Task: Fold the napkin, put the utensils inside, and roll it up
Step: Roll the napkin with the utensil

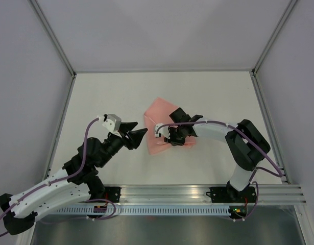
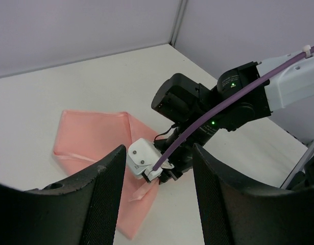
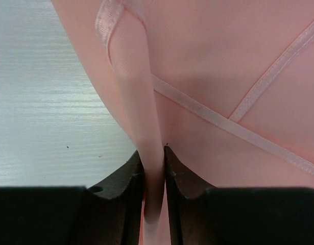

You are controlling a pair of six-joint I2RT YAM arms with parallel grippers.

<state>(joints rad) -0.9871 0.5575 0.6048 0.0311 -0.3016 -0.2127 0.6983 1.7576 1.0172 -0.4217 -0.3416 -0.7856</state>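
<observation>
Right wrist footage is showing the most: a raised ridge of the napkin is being pinched between the two dark fingers of the right gripper, pressed together with only the cloth between them. The cloth is being gripped at a hemmed edge or corner, it seems, though so close a view is making it hard to tell which. A grip of this kind is judged to be serving the fold: one layer is being lifted off the table so that it can be carried over the rest.

From above, the napkin is being seen lying near the middle of the table, a little toward the right arm's side, partly doubled, with much of its near part being hidden beneath the right gripper and wrist.

The left gripper is being held high above the table, apart from the cloth, with its fingers spread wide and nothing between them. The placing is judged to be one of readiness: the gripper can be lowered to pin or take a free edge while the other arm is drawing the fold across.

No utensils are being shown in any view, so the folding step is judged to be the one in hand, with the placing and rolling not yet begun. The thin grip is being judged a risk: the cloth could slip out
</observation>
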